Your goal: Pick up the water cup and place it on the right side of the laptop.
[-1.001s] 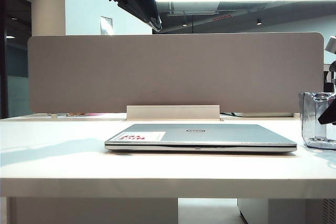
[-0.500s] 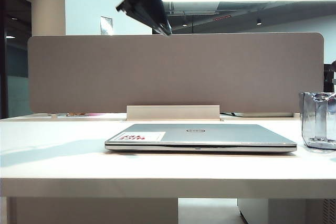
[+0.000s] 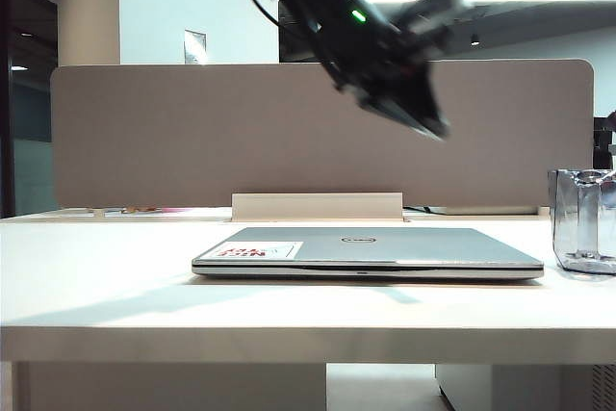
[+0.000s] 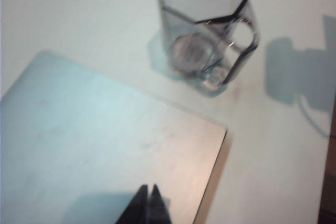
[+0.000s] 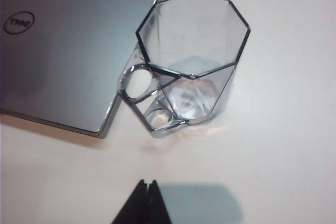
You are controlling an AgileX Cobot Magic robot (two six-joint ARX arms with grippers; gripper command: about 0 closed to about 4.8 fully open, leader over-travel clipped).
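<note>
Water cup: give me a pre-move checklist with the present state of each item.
1. Water cup upright on the table: ok.
2. Cup to the right of the laptop: ok.
3. Cup clear of the laptop's edge: ok in the left wrist view.
4. Left gripper shut, empty, above the laptop: ok.
5. Right gripper shut, empty, off the cup: ok.
6. Cup's distance from the table's right edge: cannot tell.

The exterior view looks level across the table (image 3: 115,286); both wrist views look down, somewhat blurred, sharing the laptop (image 4: 105,145) corner and the water cup (image 5: 191,61).

Silver-grey laptop (image 3: 371,249), grey-tinted clear water cup (image 5: 191,59), white table (image 3: 115,286).
</note>
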